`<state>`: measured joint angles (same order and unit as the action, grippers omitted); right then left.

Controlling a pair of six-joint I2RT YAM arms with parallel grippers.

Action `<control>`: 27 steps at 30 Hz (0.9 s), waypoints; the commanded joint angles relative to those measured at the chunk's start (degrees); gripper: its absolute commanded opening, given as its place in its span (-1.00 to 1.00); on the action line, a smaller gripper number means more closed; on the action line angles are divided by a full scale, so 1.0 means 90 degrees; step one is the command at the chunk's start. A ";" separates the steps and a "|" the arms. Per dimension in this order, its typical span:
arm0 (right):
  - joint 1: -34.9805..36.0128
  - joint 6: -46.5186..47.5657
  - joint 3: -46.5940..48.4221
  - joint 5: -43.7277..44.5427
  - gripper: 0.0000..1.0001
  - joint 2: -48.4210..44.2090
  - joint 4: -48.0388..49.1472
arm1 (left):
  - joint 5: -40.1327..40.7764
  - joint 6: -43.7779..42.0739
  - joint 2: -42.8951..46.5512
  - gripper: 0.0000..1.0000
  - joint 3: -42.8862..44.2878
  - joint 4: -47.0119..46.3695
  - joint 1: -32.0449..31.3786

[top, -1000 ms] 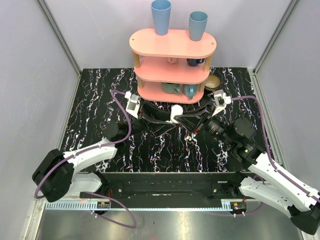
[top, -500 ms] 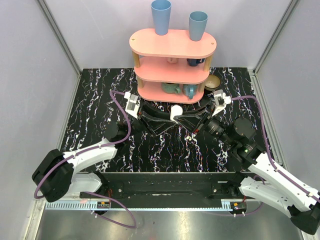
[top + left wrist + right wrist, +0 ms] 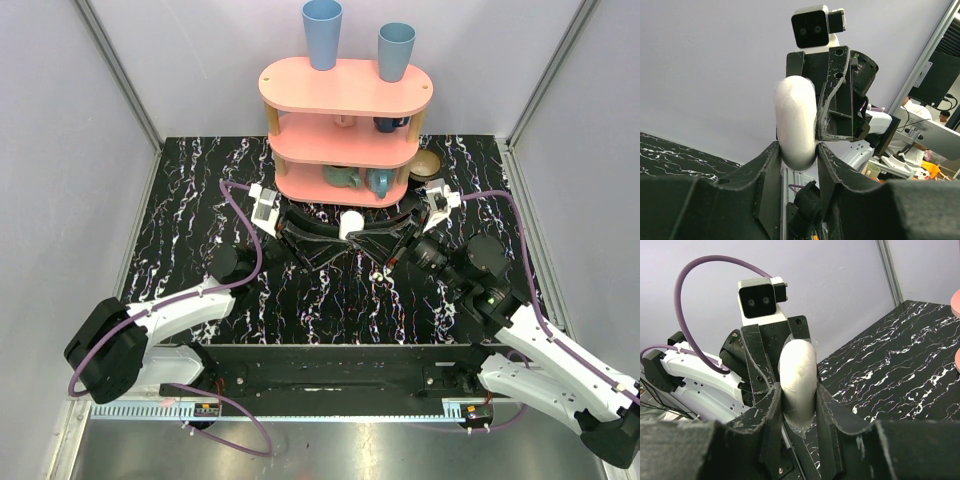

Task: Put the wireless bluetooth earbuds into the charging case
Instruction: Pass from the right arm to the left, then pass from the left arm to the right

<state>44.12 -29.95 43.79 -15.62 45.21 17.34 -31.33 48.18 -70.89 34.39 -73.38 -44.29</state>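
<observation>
The white glossy charging case (image 3: 351, 221) is held above the black marbled table (image 3: 190, 200), in front of the shelf, and looks closed. My left gripper (image 3: 340, 232) comes in from the left and my right gripper (image 3: 366, 236) from the right, and both are shut on it. In the left wrist view the case (image 3: 795, 115) stands upright between my left gripper's (image 3: 796, 150) fingers, with the right gripper's fingers against its right side. In the right wrist view the case (image 3: 798, 370) is clamped in my right gripper (image 3: 799, 392). No earbuds are visible.
A pink three-tier shelf (image 3: 345, 88) stands at the back, just behind the case. Two blue cups (image 3: 322, 30) (image 3: 395, 50) stand on top, and mugs sit on the lower tiers. A round tan object (image 3: 427, 163) lies to the shelf's right.
The case and both grippers have stayed in essentially the same place. Both grips are unchanged.
</observation>
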 commanded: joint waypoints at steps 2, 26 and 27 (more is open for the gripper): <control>-0.0019 -0.0012 0.0056 -0.0130 -1.00 0.0035 0.0192 | 0.0024 -0.0031 -0.0014 -0.44 0.0192 -0.1153 -0.0069; 0.0000 0.0408 0.0339 0.0397 0.41 -0.0101 -0.0344 | -0.0835 -0.1201 0.0445 -1.00 0.0748 0.1560 -0.0059; -0.0009 0.0534 0.0368 0.0397 0.44 -0.0121 -0.0413 | -0.0883 -0.1339 0.0532 -1.00 0.0826 0.2239 -0.0059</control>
<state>44.10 -28.38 43.92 -13.93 44.64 14.59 -35.79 41.36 -68.99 37.82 -62.70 -44.75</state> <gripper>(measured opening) 0.688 0.347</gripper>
